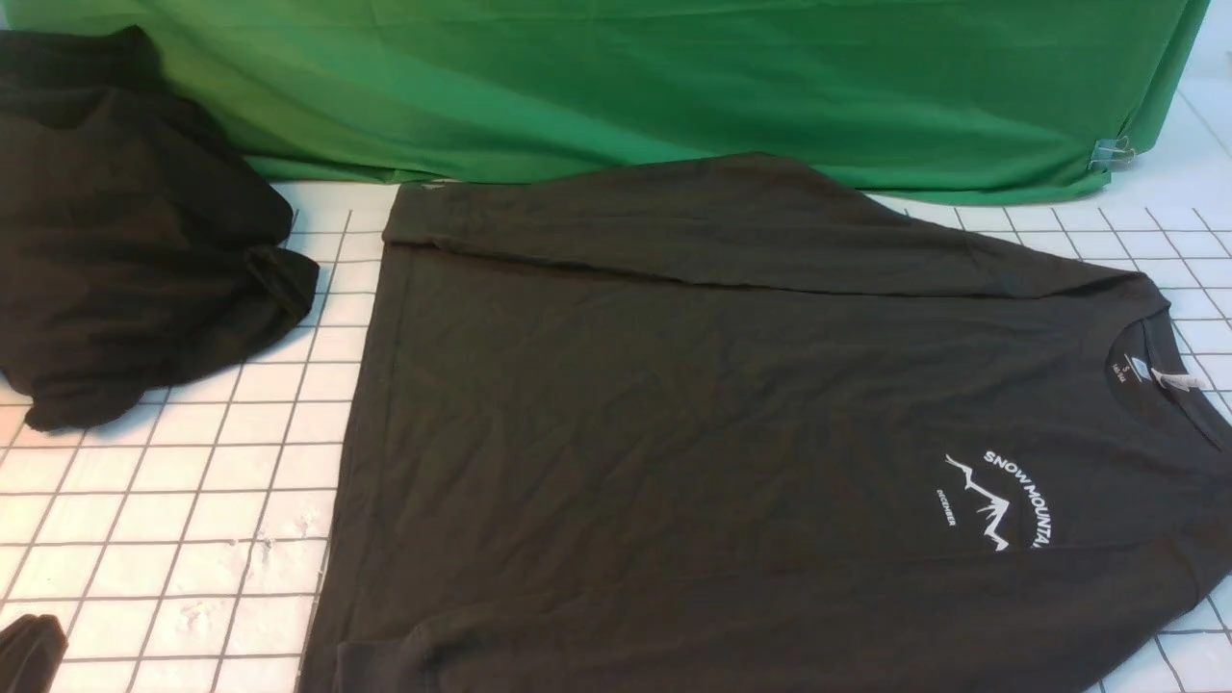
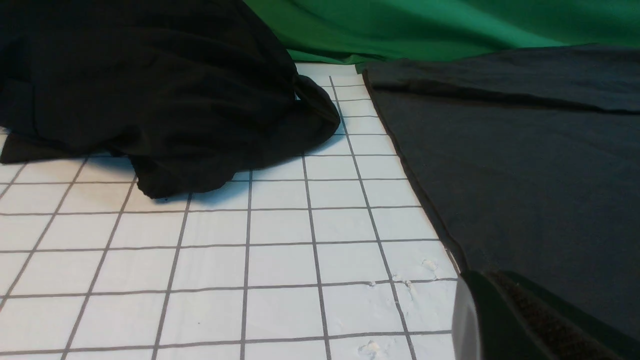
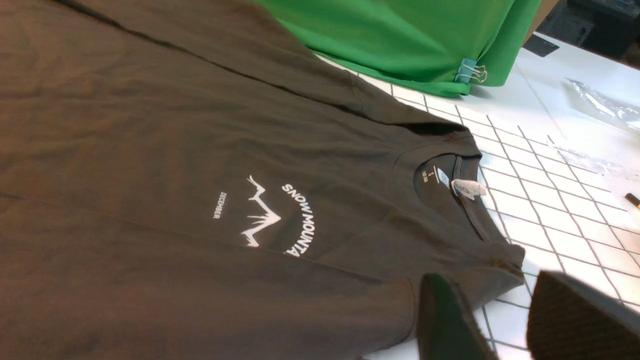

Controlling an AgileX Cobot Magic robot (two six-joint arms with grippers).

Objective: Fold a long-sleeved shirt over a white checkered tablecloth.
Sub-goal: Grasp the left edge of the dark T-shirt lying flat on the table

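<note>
The long-sleeved shirt [image 1: 693, 404] lies flat on the white checkered tablecloth [image 1: 192, 500], hem to the left and crew neck with its white label [image 1: 1179, 380] to the right. Its far sleeve [image 1: 731, 226] is folded in along the far edge. The white mountain print [image 3: 270, 215] faces up. My left gripper [image 2: 480, 287] is shut with nothing between its fingers, hovering beside the shirt's hem edge; only its dark tip [image 1: 29, 654] shows in the front view. My right gripper [image 3: 492, 300] is open, hovering by the near shoulder next to the collar, with tablecloth showing between the fingers.
A blacker heap of plain cloth [image 1: 125, 221] sits at the far left. A green fabric sheet [image 1: 626, 87] runs along the back, held by a binder clip [image 1: 1107, 152]. Clear plastic wrap [image 3: 600, 105] lies on the white surface beyond the tablecloth's right side.
</note>
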